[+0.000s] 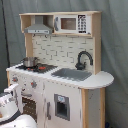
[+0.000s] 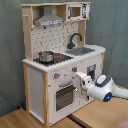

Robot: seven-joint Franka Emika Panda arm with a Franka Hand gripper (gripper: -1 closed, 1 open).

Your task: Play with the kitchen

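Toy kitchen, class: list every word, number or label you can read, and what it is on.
None can be read.
The microwave keypad on the kitchen shows only blurred marks.
The knobs and the fridge-style door panel show no legible text.

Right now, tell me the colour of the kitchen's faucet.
Black. The faucet curves over the grey sink, clearest in the first exterior view.

Upright white-and-wood kitchen (image 1: pixel 60 85), oven door shut
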